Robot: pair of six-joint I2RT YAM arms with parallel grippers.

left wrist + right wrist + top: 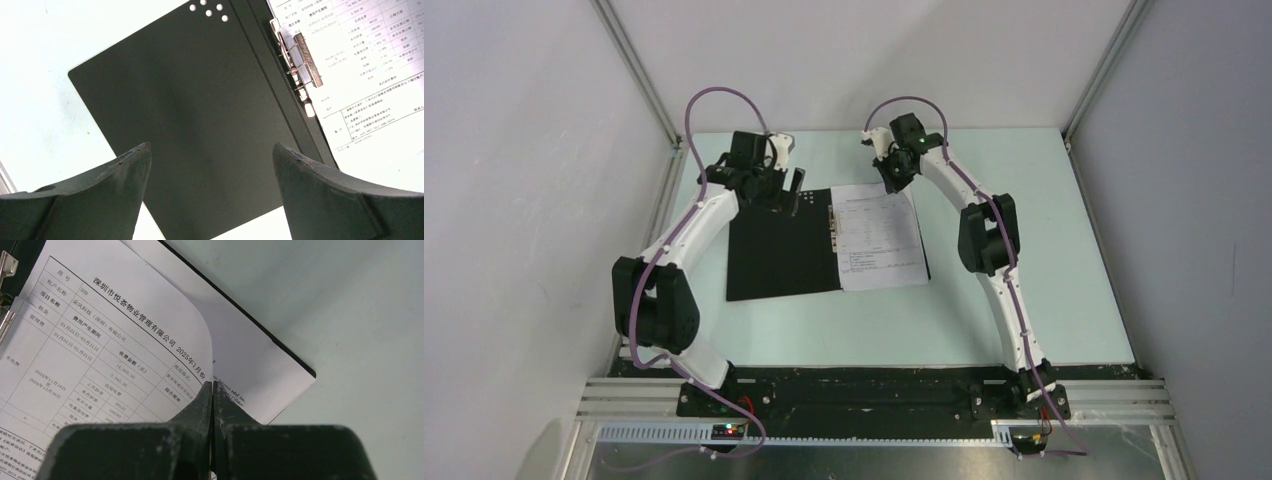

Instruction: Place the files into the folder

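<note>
The files (879,235) lie on the 3 o'clock half of the folder (779,250). The folder is open flat in the middle of the surface (1034,260) with its black inside up. The 9 o'clock half is bare black. A metal clip (299,65) runs along the fold, right at the edge of the pages, but I cannot tell if it holds them down. The right pincer (212,387) is at the 12 o'clock end of the files. Its two fingers are pressed together, and they seem to pinch the edge of the top sheet (125,340), which curls up off the page under it. The left pincer (211,150) hangs over the bare black half with its fingers wide apart, holding nothing. So most of the job looks done, because the pages are in the folder. What is left, I think, is to let the curled sheet lie flat, and maybe to fold the black cover over the pages.
</note>
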